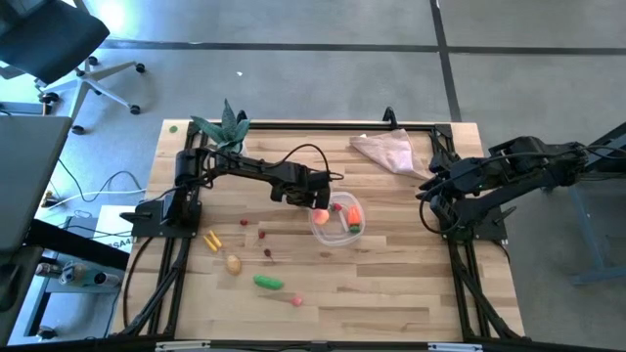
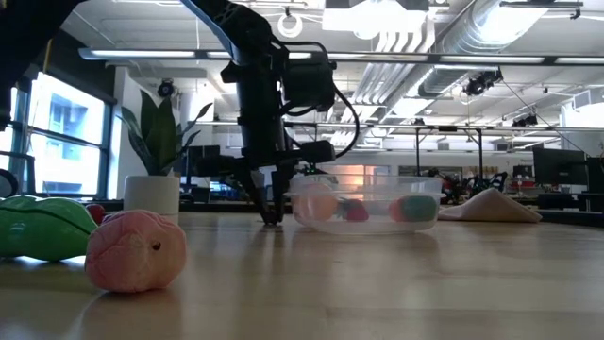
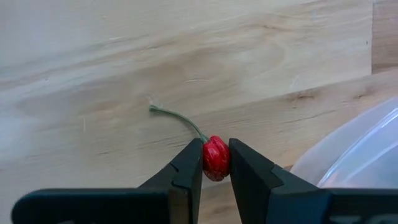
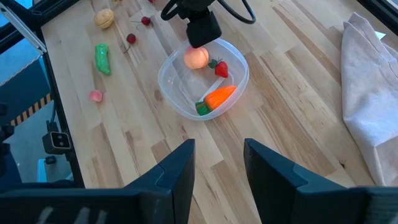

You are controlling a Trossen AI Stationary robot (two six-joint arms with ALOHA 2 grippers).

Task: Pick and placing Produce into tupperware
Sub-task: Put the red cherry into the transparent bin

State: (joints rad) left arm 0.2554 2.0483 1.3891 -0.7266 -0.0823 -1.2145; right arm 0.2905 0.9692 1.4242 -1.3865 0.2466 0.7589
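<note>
My left gripper (image 3: 216, 149) stands over the table just beside the tupperware (image 1: 337, 220), shut on a small dark-red cherry-like piece (image 3: 216, 158) with a thin green stem. The clear round tub (image 4: 202, 78) holds a peach-coloured round piece (image 4: 197, 57), a red strawberry (image 4: 221, 68) and an orange carrot (image 4: 219, 98). On the wood nearer the front lie a yellow piece (image 1: 210, 240), a beige potato (image 1: 233, 263), a green pod (image 1: 268, 282), a pink piece (image 1: 296, 300) and tiny dark-red bits (image 1: 261, 234). My right gripper (image 4: 219, 149) hangs open, high at the table's right side. My left gripper pinches the red piece's round body (image 3: 215, 167) between its two fingertips, one on each side. The fingers come from above, pointing steeply down. In the low view the fingertips (image 2: 273, 219) reach the tabletop beside the tub. The green stem (image 3: 180, 118) trails out over the wood.
A pinkish cloth (image 1: 386, 149) lies at the far right of the table. A leafy plant in a white pot (image 2: 151, 194) stands at the far left. Dark frame rails run along the left and right table edges (image 1: 460, 264).
</note>
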